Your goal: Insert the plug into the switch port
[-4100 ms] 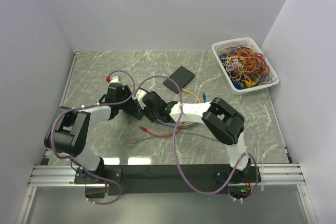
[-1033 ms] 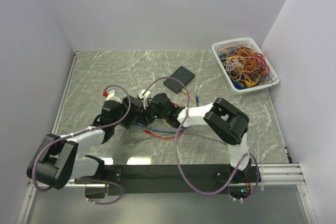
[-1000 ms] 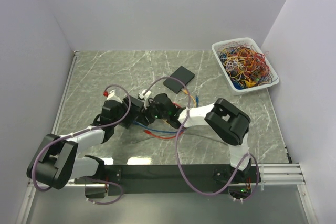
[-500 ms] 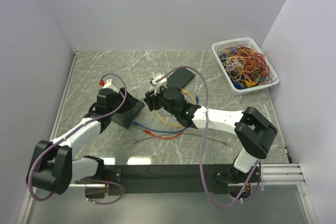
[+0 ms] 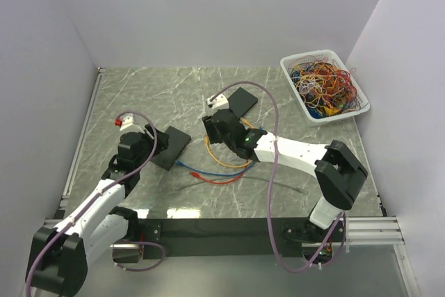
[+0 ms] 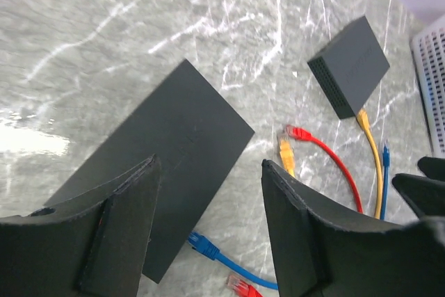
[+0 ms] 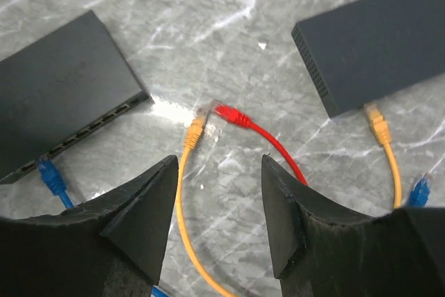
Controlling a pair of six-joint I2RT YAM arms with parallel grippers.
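Looked like the blue plug (image 7: 46, 170) was already seated in the near switch (image 7: 62, 81); yellow plug (image 7: 195, 130) and red plug (image 7: 229, 113) lay loose just beside it. Both the left gripper (image 6: 208, 168) and right gripper (image 7: 219, 165) gaped empty.

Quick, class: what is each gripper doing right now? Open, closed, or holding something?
Left gripper: open, empty, over a switch.
Right gripper: open, empty, over the yellow plug and red plug.
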